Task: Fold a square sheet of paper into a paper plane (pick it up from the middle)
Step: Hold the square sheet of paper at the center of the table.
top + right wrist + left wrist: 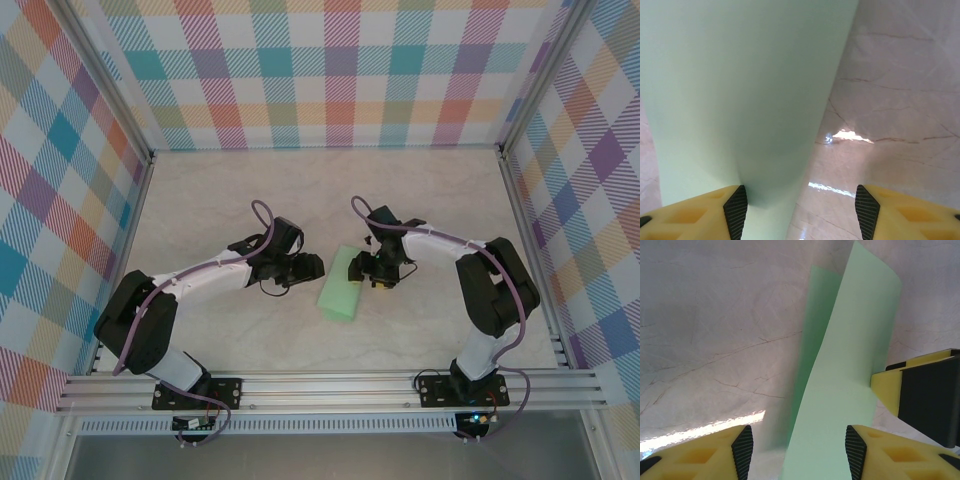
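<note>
A pale mint-green sheet of paper (338,298) lies mid-table, folded over into a long strip that curls up off the marble. My left gripper (316,268) sits at its left edge and my right gripper (366,268) at its upper right. In the left wrist view the paper (850,365) rises between the fingers of the open left gripper (799,442), close to the right pad (856,449), unpinched. The right gripper's yellow-and-black finger (920,395) shows just beyond it. In the right wrist view the paper (740,90) bulges against the left pad (736,212) of the open right gripper (801,205).
The marble-patterned table top (230,190) is boxed in by plaid walls with aluminium rails at the left (128,225), the right (530,250) and the front (330,388). Both arm bases are bolted to the front rail.
</note>
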